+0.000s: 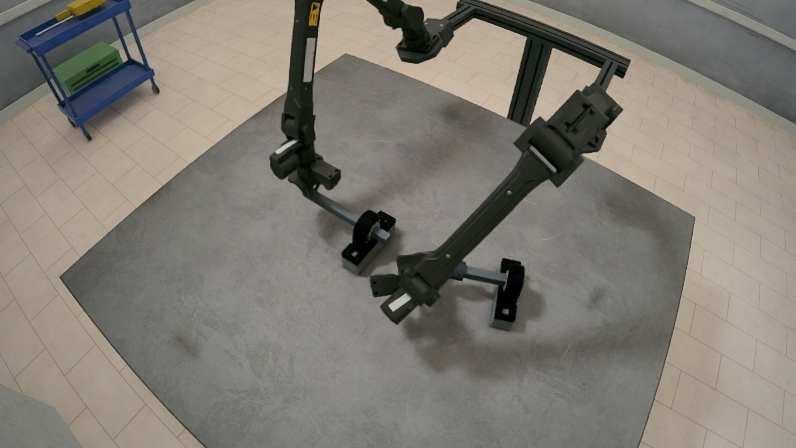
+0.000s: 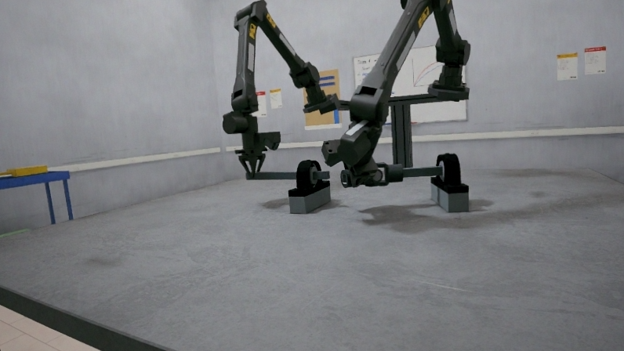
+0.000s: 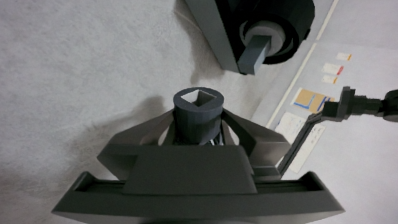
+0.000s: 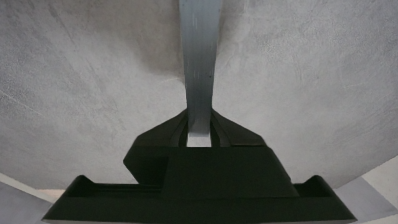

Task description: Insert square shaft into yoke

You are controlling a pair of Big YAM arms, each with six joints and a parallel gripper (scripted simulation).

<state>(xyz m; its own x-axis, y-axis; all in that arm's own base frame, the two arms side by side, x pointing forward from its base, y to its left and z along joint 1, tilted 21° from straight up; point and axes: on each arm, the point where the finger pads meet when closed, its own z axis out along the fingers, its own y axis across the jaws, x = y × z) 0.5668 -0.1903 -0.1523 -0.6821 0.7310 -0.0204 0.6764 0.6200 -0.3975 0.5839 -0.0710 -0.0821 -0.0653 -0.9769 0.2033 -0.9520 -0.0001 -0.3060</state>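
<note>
The grey square shaft [image 1: 339, 211] runs level through a black bearing on a grey block [image 1: 370, 240]. My right gripper [image 1: 307, 192] is shut on the shaft's outer end, as the right wrist view [image 4: 200, 135] shows. The shaft's tip [image 3: 253, 52] sticks out of the bearing towards the universal joint. My left gripper [image 2: 364, 176] is shut on the joint's free yoke [image 3: 198, 112], a dark round sleeve with a square hole. The hole points off to the side of the shaft tip with a short gap [image 2: 335, 176] between them. The joint's own shaft [image 2: 415, 171] rests in a second bearing block [image 2: 449, 185].
A black frame [image 1: 534, 61] that carries both arms stands at the back of the grey mat. A blue cart [image 1: 89, 61] with a green box stands off the mat at the far left. The two bearing blocks stand close together mid-mat.
</note>
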